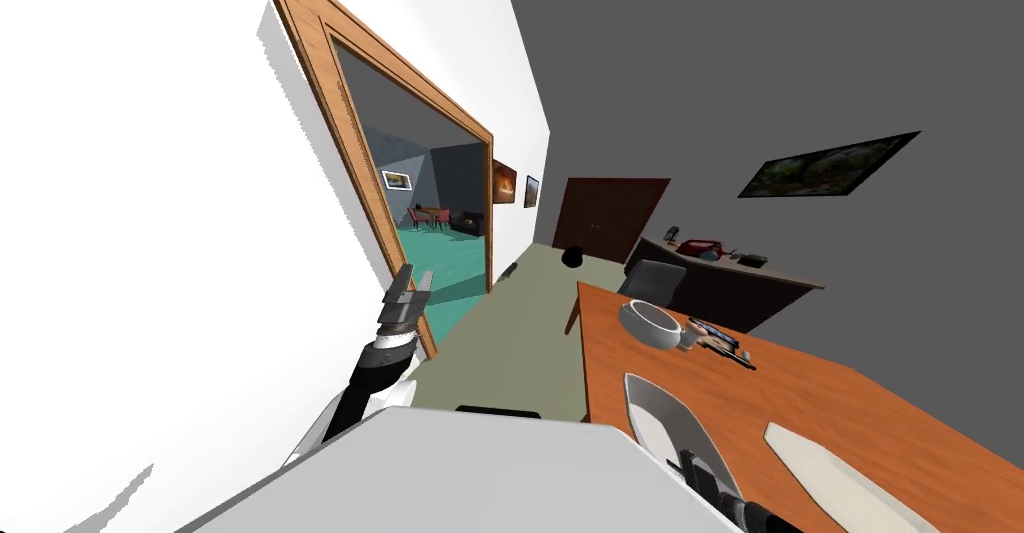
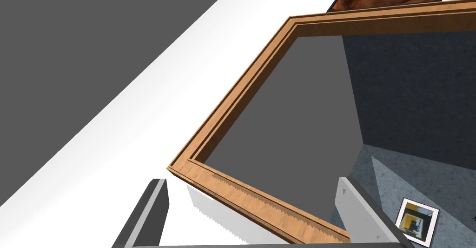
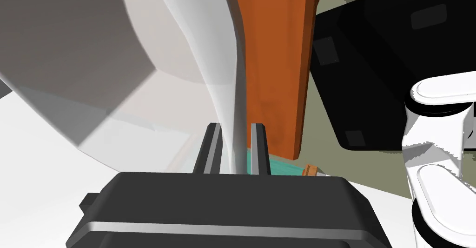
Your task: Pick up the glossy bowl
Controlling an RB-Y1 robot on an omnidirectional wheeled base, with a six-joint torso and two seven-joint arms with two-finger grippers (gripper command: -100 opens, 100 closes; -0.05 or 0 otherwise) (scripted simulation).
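A glossy white bowl (image 1: 662,419) sits at the near edge of the orange-brown table (image 1: 850,397), just off my chest. My right gripper (image 1: 697,469) reaches in from below and meets the bowl's near rim. In the right wrist view the bowl's thin wall (image 3: 204,50) runs down between the right gripper (image 3: 234,128), whose two fingers stand apart on either side of it. The table's edge (image 3: 274,73) lies behind the bowl. My left gripper (image 1: 410,287) is raised beside the wooden door frame with its fingers (image 2: 155,203) wide apart and nothing between them.
A second white bowl (image 1: 650,324) stands farther along the table, with small dark items (image 1: 722,342) beside it. A flat white piece (image 1: 850,477) lies to the right. A grey chair (image 1: 652,282) and a dark sideboard (image 1: 740,287) stand beyond. An open doorway (image 1: 430,207) is to the left.
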